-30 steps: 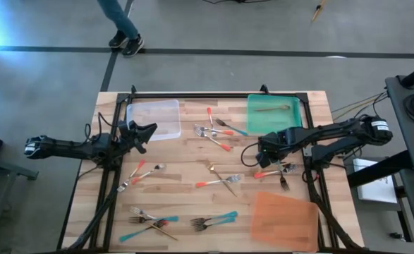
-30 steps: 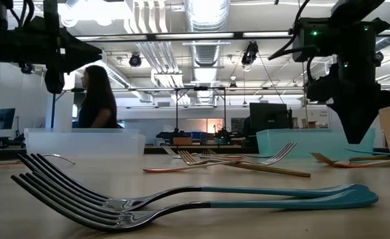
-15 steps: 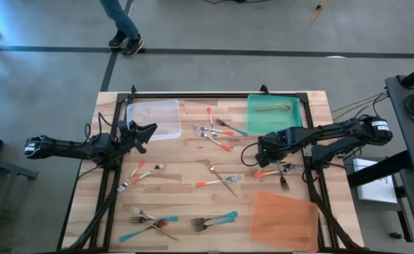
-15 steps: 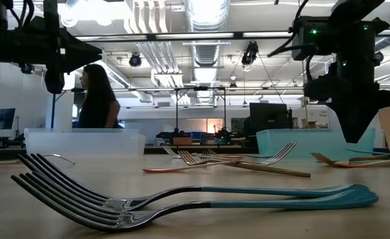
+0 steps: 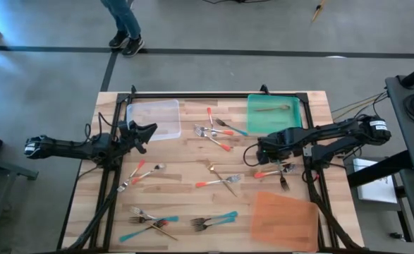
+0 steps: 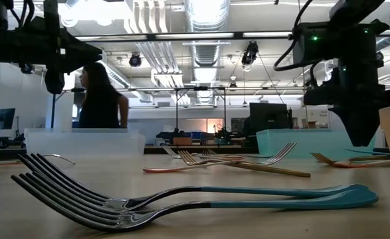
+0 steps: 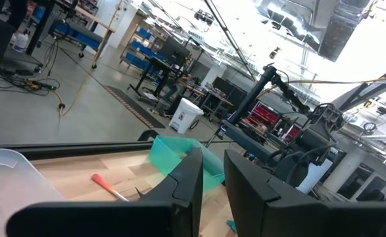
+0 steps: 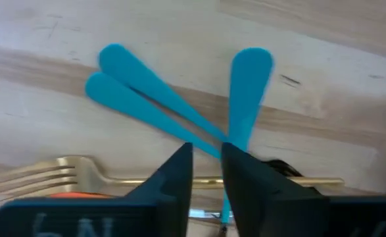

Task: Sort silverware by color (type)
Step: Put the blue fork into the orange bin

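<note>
Just beside the green tray [image 5: 274, 113], on its side toward the orange tray [image 5: 285, 219], the right gripper [image 5: 257, 152] hangs over the wooden table [image 5: 185, 176]. Its wrist view shows its fingers [image 8: 179, 172] a narrow gap apart with nothing between them, and below them three teal handles [image 8: 173, 105] crossing, a gold fork [image 8: 54, 172] and a bit of red handle.

The silverware [image 5: 221, 180] lies scattered between the green tray and the table's near edge. A small heap of red- and teal-handled pieces [image 5: 217, 130] lies between the green tray and the clear tray [image 5: 154, 118]. A red-handled piece and forks [image 5: 277, 171] sit between the green tray and the orange one, and one gold piece [image 5: 270, 108] lies inside the green tray. Farther from it are a red-handled pair [image 5: 139, 173], and teal-handled forks [image 5: 217, 221] and [image 5: 150, 224] along the near edge.

The left gripper [image 5: 144, 132] hovers beside the clear tray, well apart from the green tray, its fingers [image 7: 186, 191] narrowly parted and empty.
</note>
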